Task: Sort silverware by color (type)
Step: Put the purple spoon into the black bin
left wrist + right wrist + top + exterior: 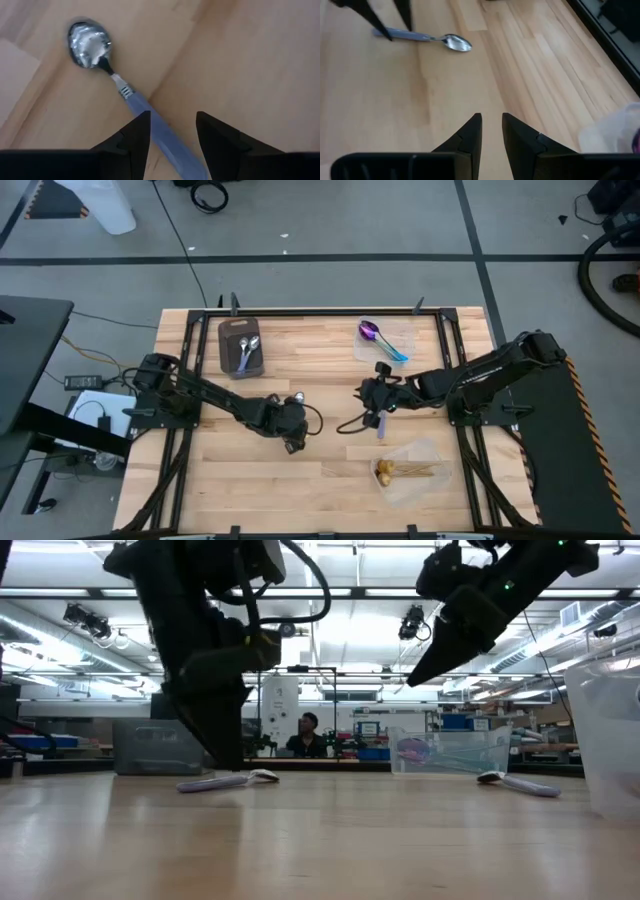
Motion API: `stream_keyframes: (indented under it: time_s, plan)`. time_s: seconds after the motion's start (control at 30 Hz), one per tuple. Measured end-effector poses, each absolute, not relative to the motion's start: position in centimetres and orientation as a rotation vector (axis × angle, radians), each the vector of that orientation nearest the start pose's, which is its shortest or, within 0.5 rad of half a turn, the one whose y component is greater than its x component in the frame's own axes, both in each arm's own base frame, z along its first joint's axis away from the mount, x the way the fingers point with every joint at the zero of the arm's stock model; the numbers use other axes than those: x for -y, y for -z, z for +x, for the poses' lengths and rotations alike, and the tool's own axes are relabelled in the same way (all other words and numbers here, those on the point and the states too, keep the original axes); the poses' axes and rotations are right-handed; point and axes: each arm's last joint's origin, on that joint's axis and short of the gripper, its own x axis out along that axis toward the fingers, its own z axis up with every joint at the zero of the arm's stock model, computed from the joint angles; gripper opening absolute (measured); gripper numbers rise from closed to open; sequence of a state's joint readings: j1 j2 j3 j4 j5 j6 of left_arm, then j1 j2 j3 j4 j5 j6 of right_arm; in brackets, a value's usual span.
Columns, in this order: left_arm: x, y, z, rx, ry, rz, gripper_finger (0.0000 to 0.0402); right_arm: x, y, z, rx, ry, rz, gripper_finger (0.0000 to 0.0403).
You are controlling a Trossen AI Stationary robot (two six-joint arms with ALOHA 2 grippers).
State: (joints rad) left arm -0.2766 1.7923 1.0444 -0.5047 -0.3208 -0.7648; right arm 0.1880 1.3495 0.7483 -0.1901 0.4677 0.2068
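Silver-bowled spoon (131,96) with pale blue handle lies between left claw (172,131) fingers.

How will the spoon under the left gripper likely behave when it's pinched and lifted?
The spoon looks metal, so probably stiff. It lies flat on the table, leaving little for the left gripper, open astride the handle, to get under. The glossy handle may slip, and the bowl may tip it downward.

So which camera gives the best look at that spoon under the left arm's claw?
The left wrist view: the spoon fills it, silver bowl and blue handle running between the open left gripper. The right wrist view shows it far off, the low view edge-on, and the high view hides it.
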Motion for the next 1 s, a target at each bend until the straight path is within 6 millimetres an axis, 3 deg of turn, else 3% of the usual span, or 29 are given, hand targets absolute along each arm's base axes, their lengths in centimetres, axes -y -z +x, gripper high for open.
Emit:
stream_keyframes:
  time_s: [0.23,0.4,0.8,1.0]
  plan:
    - [9.2,-12.7,31.7,-1.061,-0.625,-0.307,0.0166,-4.5,-20.7,26.2,-0.703,0.301,-0.089,0.0086]
    - [9.7,-11.7,31.7,-1.097,-0.631,-0.336,0.0162,-4.6,-20.9,26.4,-0.675,0.286,-0.109,0.0086]
    - [10.5,-11.5,31.2,-1.137,-0.635,-0.372,0.0057,-5.4,-20.9,26.3,-0.672,0.215,-0.097,0.0086]
    - [10.5,-11.6,31.0,-1.139,-0.638,-0.345,0.0056,-5.6,-20.9,26.3,-0.672,0.207,-0.1,0.0086]
